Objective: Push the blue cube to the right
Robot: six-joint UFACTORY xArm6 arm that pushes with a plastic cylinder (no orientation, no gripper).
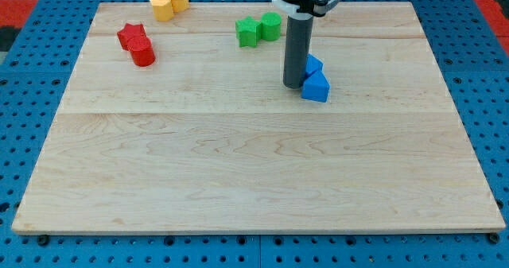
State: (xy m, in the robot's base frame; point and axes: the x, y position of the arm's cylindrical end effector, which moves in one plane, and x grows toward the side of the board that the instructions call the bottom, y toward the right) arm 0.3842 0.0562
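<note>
The near half of the board (238,180) lies bare wood from my seat, resting on a blue pegboard (32,101).

My arm comes down from the view's top, just right of centre, its rod (296,49) standing straight up and down. My tip (295,86) rests on the board right against the left side of the blue pair. It is a plain rod with nothing to part or close, and it clamps nothing; I cannot tell for sure whether it presses on the blocks or only stands beside them.

A blue triangular block sits just right of my tip, right of the board's centre and in its upper half. A second blue block (313,64) touches it from behind, partly hidden by the rod; its shape I cannot make out.

Farther back, two green blocks (258,29) sit together left of the rod. Well to the view's left, two red blocks (137,44) touch each other. At the far edge, two yellow blocks (169,1) sit side by side.

No containers show anywhere on the board.
</note>
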